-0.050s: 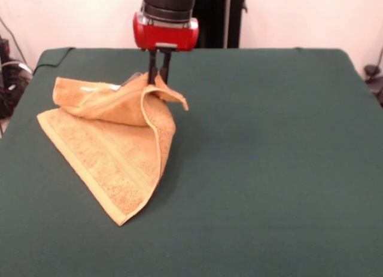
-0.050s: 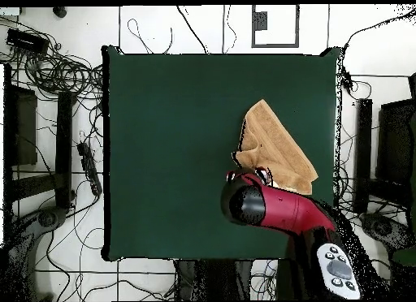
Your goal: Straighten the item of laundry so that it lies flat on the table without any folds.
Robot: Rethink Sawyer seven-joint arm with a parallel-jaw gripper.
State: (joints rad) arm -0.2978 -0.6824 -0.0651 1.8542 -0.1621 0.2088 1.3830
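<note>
one hand (image 1: 159,78) pinches the folded towel (image 1: 114,145) aloft.

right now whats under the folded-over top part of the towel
More of the towel itself: its upper flap is doubled over the lower layer, pinched by the gripper. Whatever lies beneath, presumably only the table, is covered.

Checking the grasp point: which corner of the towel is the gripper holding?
The far corner, the raised peak of the towel under the gripper. The other visible corners lie low on the table.
</note>
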